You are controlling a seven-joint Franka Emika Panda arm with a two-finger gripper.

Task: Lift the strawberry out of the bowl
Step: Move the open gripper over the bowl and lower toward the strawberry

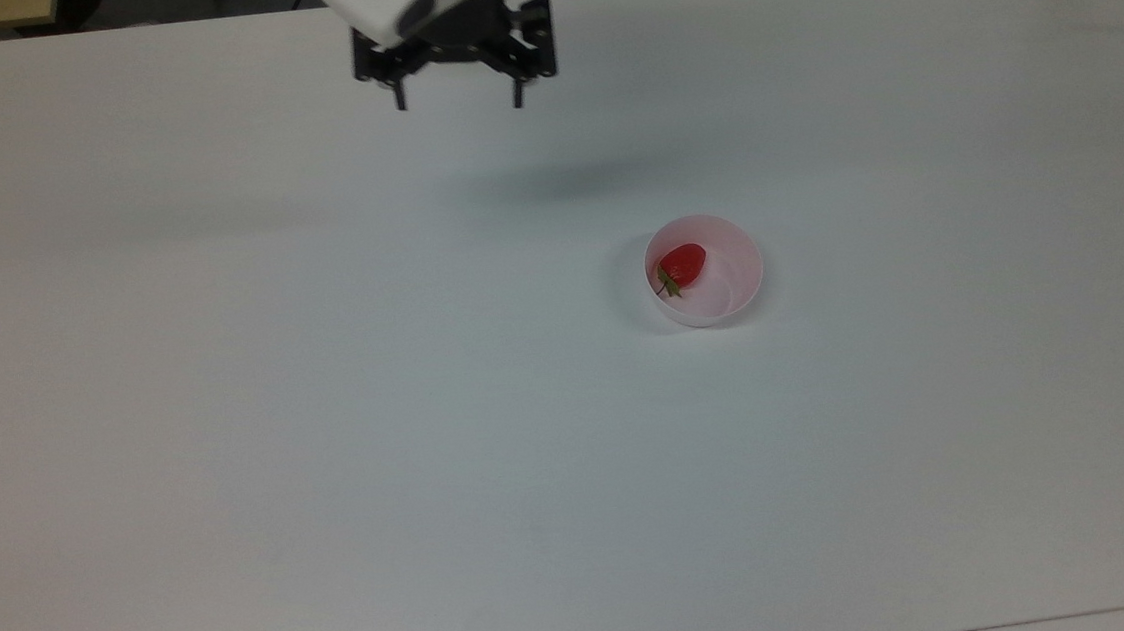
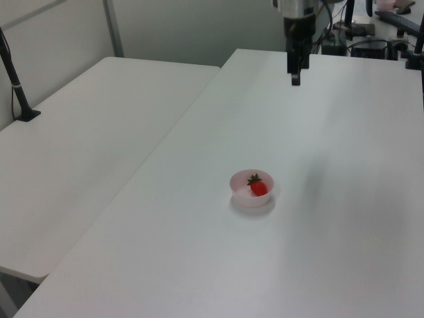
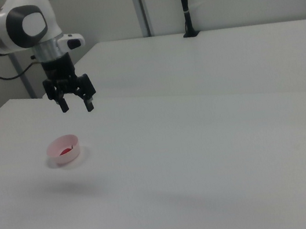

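White table (image 1: pixel 330 424), pink bowl (image 1: pixel 736 292) holding the strawberry (image 1: pixel 684 264), stem toward the top view's lower left; gripper (image 1: pixel 458 103) hangs well apart, fingers spread wide, empty

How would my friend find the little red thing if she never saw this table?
Look at the big white table and find the one pink bowl on it, well away from the gripper, whose fingers are open. Inside the bowl, against the wall on the top view's left, lies the strawberry. It is glossy red with a green leafy cap.
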